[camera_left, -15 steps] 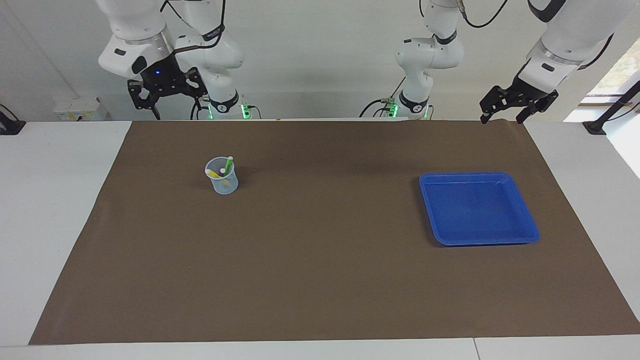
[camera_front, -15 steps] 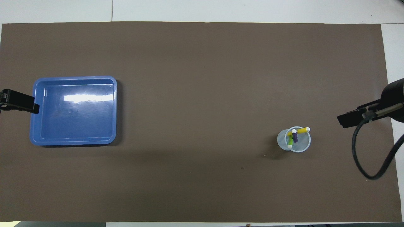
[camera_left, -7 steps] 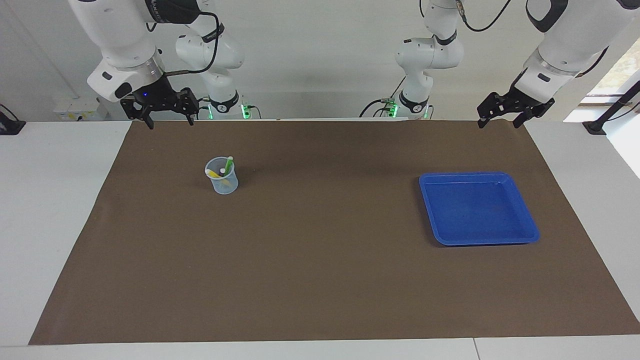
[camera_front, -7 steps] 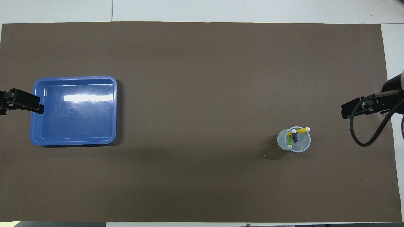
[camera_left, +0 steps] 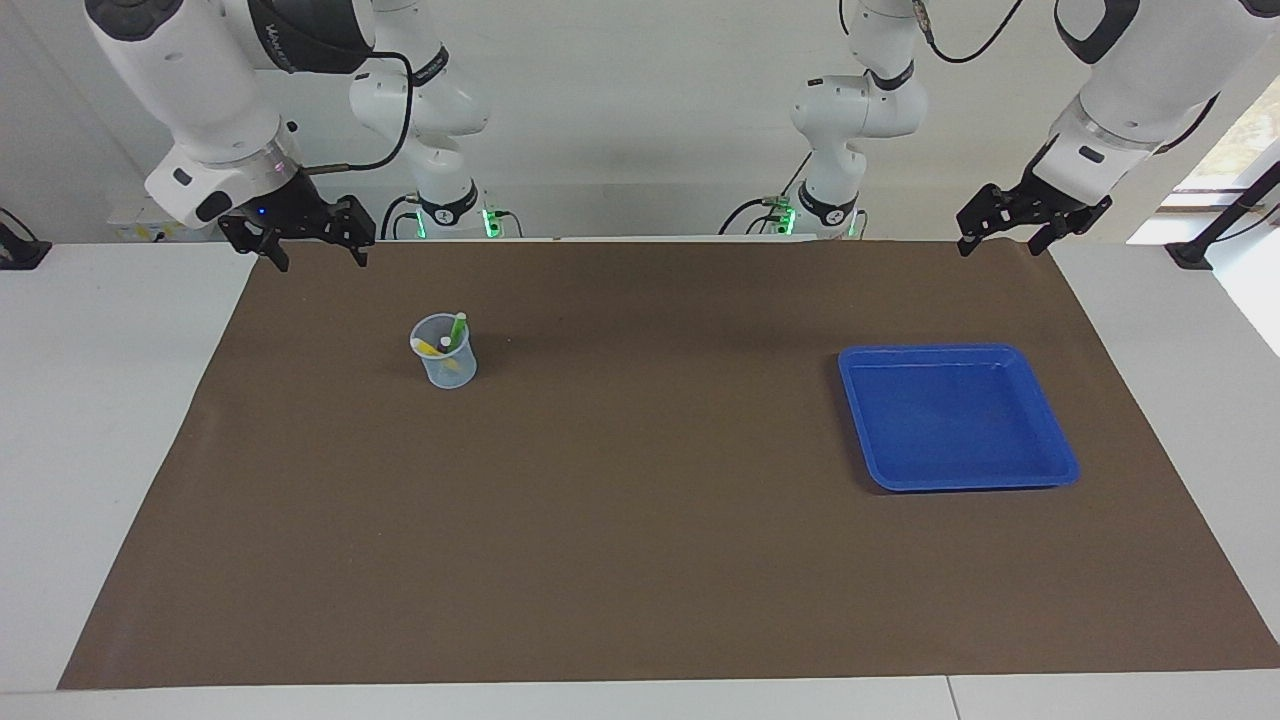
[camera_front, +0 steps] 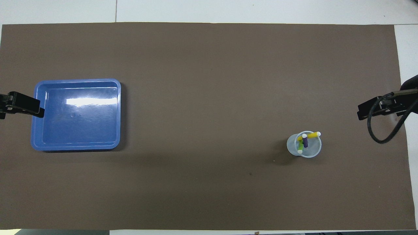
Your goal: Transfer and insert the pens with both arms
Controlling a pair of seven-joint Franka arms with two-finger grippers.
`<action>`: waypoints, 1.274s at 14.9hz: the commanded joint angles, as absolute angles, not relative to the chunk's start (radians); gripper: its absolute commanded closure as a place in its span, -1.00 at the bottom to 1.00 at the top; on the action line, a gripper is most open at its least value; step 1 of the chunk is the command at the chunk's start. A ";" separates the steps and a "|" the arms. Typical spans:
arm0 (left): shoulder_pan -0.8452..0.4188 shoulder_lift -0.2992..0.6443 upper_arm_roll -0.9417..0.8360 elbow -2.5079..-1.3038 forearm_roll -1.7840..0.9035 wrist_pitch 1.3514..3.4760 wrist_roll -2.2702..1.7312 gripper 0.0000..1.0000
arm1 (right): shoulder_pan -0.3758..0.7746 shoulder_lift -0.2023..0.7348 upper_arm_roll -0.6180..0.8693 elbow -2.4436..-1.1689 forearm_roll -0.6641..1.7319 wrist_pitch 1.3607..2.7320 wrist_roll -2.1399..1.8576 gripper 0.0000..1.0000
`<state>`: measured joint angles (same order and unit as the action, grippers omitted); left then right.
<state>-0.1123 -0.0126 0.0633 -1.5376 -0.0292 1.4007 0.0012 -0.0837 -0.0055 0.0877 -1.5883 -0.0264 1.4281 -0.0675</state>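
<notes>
Three pens stand in a clear plastic cup [camera_left: 446, 364] on the brown mat: a green pen [camera_left: 458, 327], a yellow pen [camera_front: 312, 134] and a purple pen [camera_front: 305, 141]. My right gripper [camera_left: 320, 260] hangs open and empty over the mat near the middle of the right arm's end, well apart from the cup. In the overhead view the right gripper [camera_front: 375, 111] shows at the mat's edge. My left gripper [camera_left: 1002, 245] hangs open and empty over the mat near the middle of the left arm's end. Seen from overhead, the left gripper [camera_front: 23, 107] covers the tray's edge.
A blue tray [camera_left: 1040, 480] with nothing in it lies on the brown mat [camera_left: 640, 520] toward the left arm's end of the table. The cup stands toward the right arm's end, nearer to the robots than the tray. A black cable [camera_front: 380, 138] loops off the right wrist.
My right gripper has swung outward toward the right arm's end of the table and come lower. The left gripper has shifted only slightly. The cup, pens and tray have not moved.
</notes>
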 commanded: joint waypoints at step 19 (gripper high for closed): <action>-0.103 -0.021 0.066 -1.540 -0.021 1.390 0.009 -1.00 | -0.018 -0.002 0.023 -1.586 -0.032 1.442 -0.057 -1.00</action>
